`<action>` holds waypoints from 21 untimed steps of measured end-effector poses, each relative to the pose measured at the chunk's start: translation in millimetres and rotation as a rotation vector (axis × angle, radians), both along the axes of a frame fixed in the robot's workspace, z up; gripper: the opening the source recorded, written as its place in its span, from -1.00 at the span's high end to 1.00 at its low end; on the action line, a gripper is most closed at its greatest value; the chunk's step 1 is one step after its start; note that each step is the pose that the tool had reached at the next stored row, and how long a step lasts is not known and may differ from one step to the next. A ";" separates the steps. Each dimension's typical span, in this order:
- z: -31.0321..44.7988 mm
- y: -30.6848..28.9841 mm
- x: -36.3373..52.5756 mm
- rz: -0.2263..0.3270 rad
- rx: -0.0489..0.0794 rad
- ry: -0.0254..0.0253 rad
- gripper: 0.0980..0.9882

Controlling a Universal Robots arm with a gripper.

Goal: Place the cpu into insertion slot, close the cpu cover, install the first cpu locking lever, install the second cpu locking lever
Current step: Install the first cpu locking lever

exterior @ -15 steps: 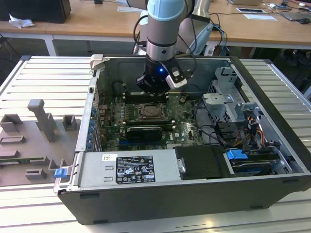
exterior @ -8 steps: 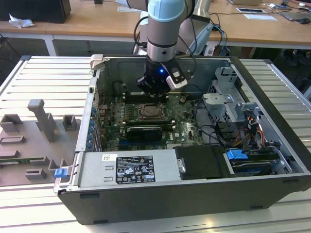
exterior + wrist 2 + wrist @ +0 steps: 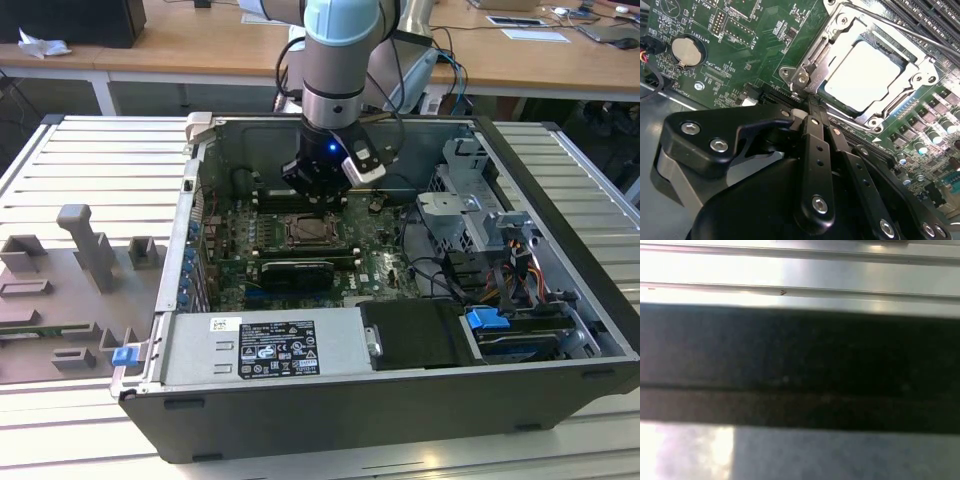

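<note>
1. The cpu (image 3: 865, 75), a pale square chip, lies flat inside the insertion slot (image 3: 837, 22) on the green motherboard (image 3: 745, 55).
2. The cpu cover (image 3: 920, 67), a silvery metal frame, lies down around the chip, leaving its pale face showing through the middle opening.
3. A thin wire locking lever (image 3: 920, 34) runs along one edge of the socket frame; whether it is hooked down cannot be told.
4. The gripper (image 3: 812, 117) sits just beside the hinge corner of the socket. Its two black fingers (image 3: 814, 150) are pressed together with no gap, and nothing is held between them.
5. Judgement: chip and cover look seated, so the work appears to stand at the lever stage. To do it well, the closed fingertips should bear on the lever's handle alone, press steadily, and keep off the small parts around the socket.
6. The exterior view shows what the close view lacks: the arm (image 3: 335, 60) reaching straight down into an open computer case (image 3: 400, 400) lying on a slatted table (image 3: 90, 170), with the gripper (image 3: 315, 195) just above the socket.
7. The second wrist view alone gives the chip, cover and fingertips in detail.
8. The first wrist view shows blurred pale and dark bands that cannot be identified.
</note>
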State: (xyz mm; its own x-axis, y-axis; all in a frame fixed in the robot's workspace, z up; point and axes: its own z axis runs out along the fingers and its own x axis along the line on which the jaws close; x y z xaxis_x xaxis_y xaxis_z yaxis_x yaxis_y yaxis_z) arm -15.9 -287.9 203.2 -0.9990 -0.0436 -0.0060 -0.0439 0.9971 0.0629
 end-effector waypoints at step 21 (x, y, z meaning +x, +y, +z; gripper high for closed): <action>-2.9 -0.1 1.4 0.000 -0.020 0.0002 0.98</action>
State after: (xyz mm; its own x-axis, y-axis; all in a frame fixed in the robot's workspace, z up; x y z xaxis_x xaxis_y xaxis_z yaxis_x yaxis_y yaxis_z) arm -14.5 -288.0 200.3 -0.9990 -0.0438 -0.0049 -0.0440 0.9981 0.0434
